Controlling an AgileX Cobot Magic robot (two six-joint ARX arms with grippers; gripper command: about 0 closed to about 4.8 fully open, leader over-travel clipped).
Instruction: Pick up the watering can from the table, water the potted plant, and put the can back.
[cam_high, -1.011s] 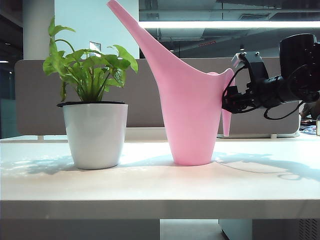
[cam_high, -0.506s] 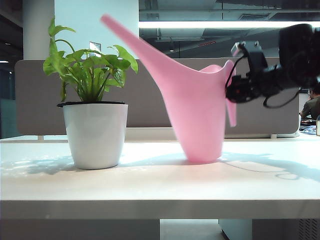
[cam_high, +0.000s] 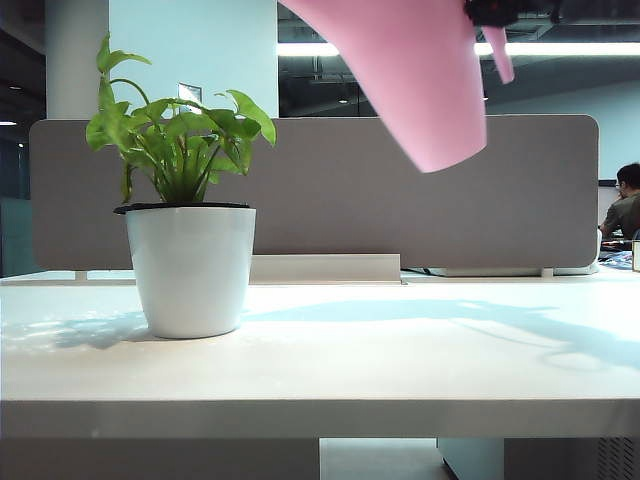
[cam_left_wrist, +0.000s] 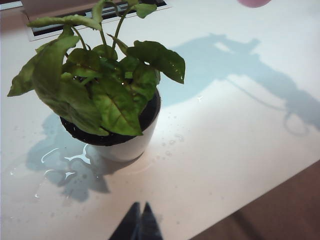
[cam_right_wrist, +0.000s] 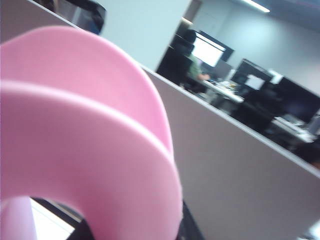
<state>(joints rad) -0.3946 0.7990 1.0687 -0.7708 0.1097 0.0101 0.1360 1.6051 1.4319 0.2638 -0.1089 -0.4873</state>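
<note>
Exterior view: our right gripper (cam_high: 492, 12) clamps the watering can (cam_high: 420, 80) aloft at 2 o'clock from the potted plant (cam_high: 188, 230); pouring and return remain. Left gripper (cam_left_wrist: 138, 225) closed, empty, near the pot.

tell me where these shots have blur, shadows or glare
Exterior view: the lifted watering can is cropped by the top edge and casts a long shadow on the table. Left wrist view: the potted plant is sharp, with glinting wet patches beside its shadow. Right wrist view: the can fills the left half of the frame, soft and blurred.
</note>
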